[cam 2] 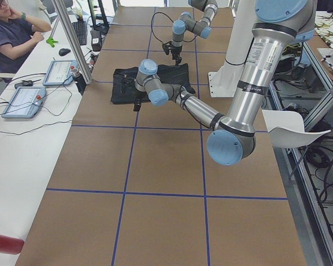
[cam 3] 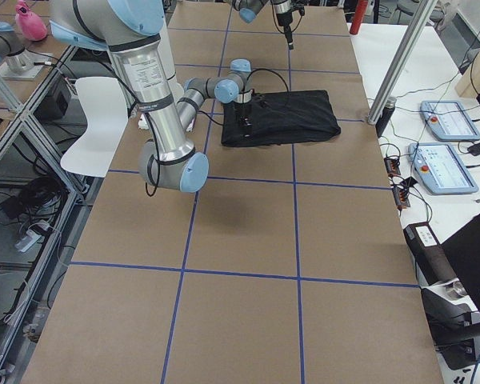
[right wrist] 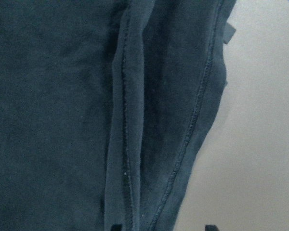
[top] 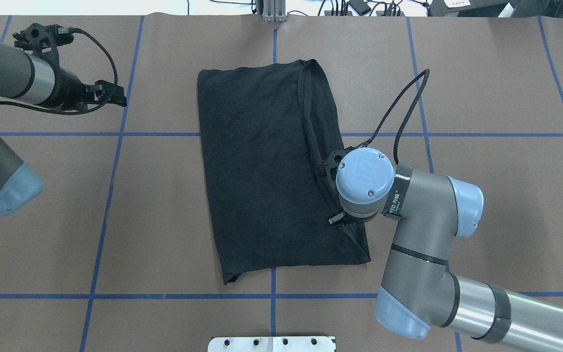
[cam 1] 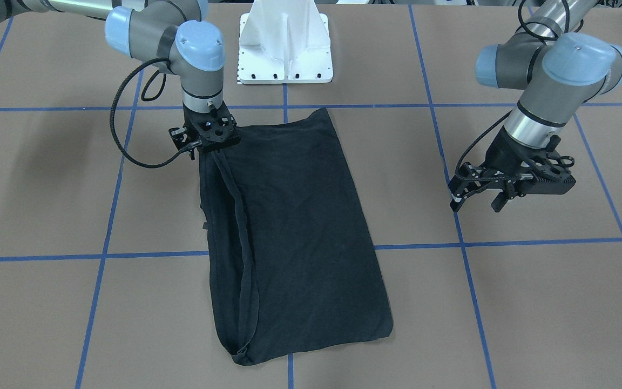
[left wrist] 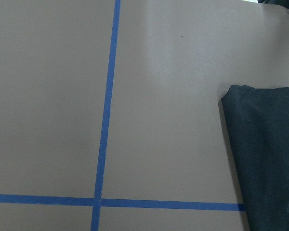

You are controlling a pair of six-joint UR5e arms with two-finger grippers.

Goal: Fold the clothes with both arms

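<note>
Our right tool (cam 1: 209, 150) points straight down at the long seamed edge of the shirt (cam 1: 295, 227). Its fingertips (right wrist: 116, 226) are apart, one over the cloth and the other over bare counter (cam 1: 532, 302). We cannot tell whether they touch the fabric. Our left tool (cam 1: 477, 201) hovers well off to the side with its fingers spread, holding nothing. The black shirt lies folded lengthwise in the middle of the counter, plain side up.

Open table (top: 164, 195) surrounds the T-shirt (top: 257, 166) on three sides; the right arm (top: 423, 210) stands over its robot-right edge, blocking passage there.
</note>
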